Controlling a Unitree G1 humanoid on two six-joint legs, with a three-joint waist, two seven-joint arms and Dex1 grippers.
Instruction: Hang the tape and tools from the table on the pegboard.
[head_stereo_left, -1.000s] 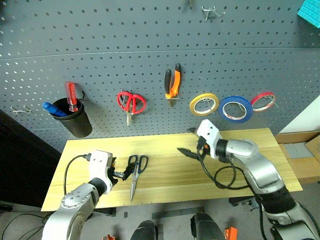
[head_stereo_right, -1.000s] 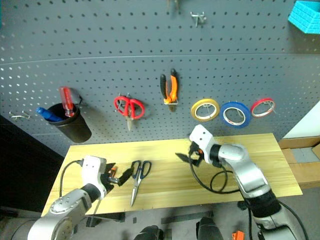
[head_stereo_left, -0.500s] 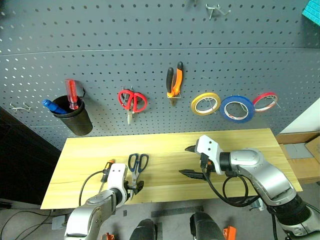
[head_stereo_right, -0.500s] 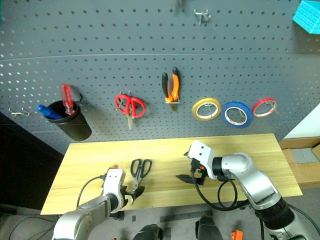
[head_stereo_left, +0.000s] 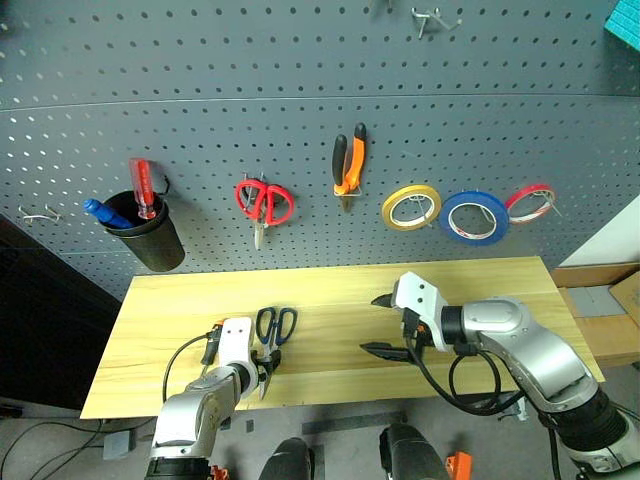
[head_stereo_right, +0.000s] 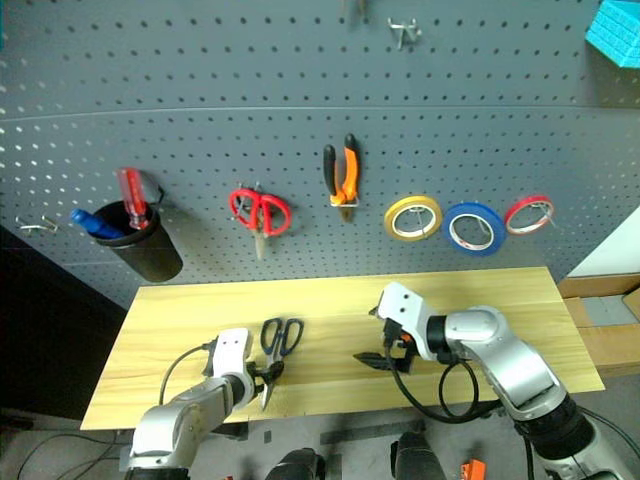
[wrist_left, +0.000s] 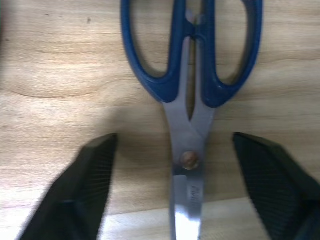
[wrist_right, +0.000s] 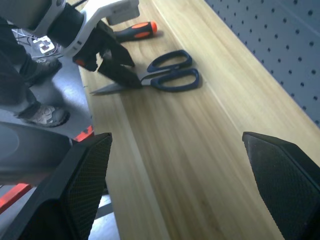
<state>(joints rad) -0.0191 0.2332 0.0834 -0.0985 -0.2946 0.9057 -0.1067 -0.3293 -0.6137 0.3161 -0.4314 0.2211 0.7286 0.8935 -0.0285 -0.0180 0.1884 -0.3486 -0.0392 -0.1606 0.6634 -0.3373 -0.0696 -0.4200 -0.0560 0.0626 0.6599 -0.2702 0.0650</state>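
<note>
On the table (head_stereo_left: 480, 275), near its front edge, the left gripper (wrist_left: 189, 200) comes down over the steel scissors (wrist_left: 192, 95). Its jaws stand apart, one black finger on each side of the blades at the pivot rivet, neither visibly touching metal. The dark blue finger loops lie beyond the fingertips, pointing toward the pegboard (head_stereo_left: 300, 80).

The scissors look stiff, fairly light and slick along the flat blades (a pinch there could slide), so the thicker neck around the rivet seems the surest place to take hold, leaving the loops free for a hook.

Just outside the left jaw lies the orange-and-black screwdriver (wrist_right: 131, 31), largely hidden behind the gripper body. The blade tips are cut off in the left wrist view.

Further right, the right gripper (head_stereo_left: 383, 322) hangs above bare wood with jaws spread wide, holding nothing. The pliers (head_stereo_left: 346, 165) and blue tape (head_stereo_left: 472, 217) already hang on the board.
</note>
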